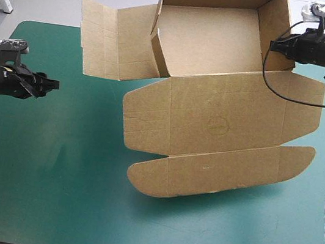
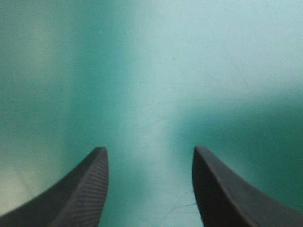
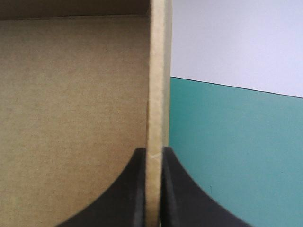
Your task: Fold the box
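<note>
Right jaws clenched on box (image 1: 213,114) right wall: tray tilted off counter (image 1: 49,172), likely so flaps hang free. Left jaws released, empty, well left of box.

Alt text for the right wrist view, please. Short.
The right gripper is shut on the box, its two black fingers pinching a raised wall edge-on. Brown board fills one side of the fingers, the teal-green cover the other.
</note>
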